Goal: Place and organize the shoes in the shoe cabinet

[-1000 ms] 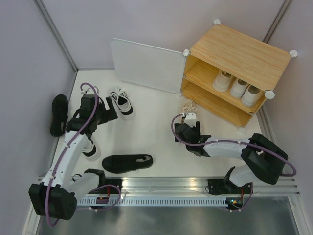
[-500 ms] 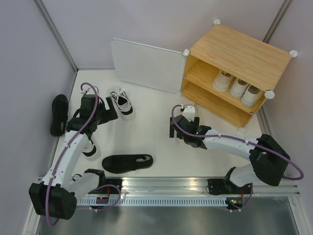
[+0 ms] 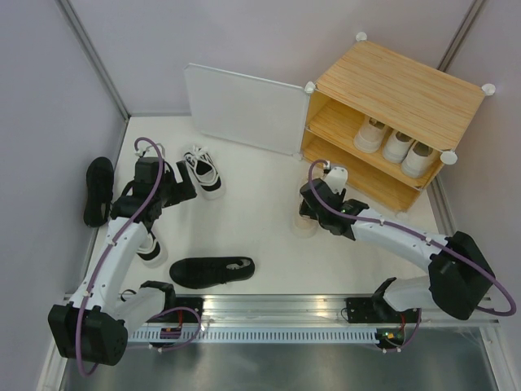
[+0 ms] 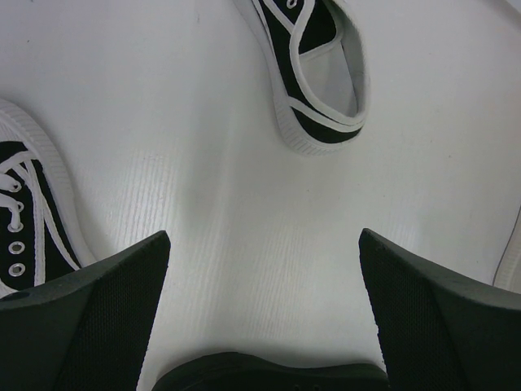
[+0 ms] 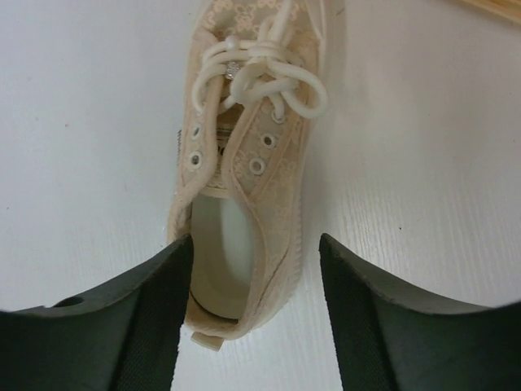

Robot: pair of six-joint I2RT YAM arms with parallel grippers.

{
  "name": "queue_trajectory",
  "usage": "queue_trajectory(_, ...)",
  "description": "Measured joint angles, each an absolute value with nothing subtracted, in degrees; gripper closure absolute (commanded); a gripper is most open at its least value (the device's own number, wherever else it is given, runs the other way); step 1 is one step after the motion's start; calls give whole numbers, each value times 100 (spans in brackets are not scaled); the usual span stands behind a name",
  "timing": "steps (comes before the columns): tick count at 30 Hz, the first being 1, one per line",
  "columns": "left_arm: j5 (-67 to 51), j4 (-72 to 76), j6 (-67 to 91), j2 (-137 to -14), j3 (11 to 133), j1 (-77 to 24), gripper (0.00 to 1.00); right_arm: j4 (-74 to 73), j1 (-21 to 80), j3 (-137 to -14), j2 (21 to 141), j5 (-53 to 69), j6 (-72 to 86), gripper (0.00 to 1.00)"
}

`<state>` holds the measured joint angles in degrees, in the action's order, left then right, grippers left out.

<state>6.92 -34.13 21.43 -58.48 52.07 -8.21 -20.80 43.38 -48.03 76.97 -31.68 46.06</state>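
The right gripper (image 5: 254, 242) had swung from mid-frame up and right toward the cabinet (image 3: 399, 90), ending over the beige shoe (image 5: 244, 147) lying on the table in front of it. Its jaws stood apart astride the heel, with a gap at the picture's right. The left gripper (image 4: 264, 236), at mid-left, hung spread wide over the table (image 4: 203, 163) between black-and-white shoes (image 4: 321, 81). Three pale shoes (image 3: 396, 145) sat on the cabinet's upper shelf.

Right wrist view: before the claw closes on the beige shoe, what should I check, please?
1. Beige shoe sits inside the right claw: ok.
2. Right claw open wider than the shoe: ok.
3. Shoe upright, sole down: ok.
4. Shoe centred in the claw: not ok, it sits nearer one side.
5. Cabinet door open: ok.
6. Lower shelf has free room at the front: ok.
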Motion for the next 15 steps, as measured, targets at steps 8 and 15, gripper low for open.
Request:
queue_trajectory(8,679,-3415,2143,-5852,5207,-821,0,-1706,4062,-4307,8064,-2961,4888,39)
queue_trajectory(15,587,-3415,2143,-5867,5207,-821,0,-1223,3999,-4278,8429,-2727,4932,77)
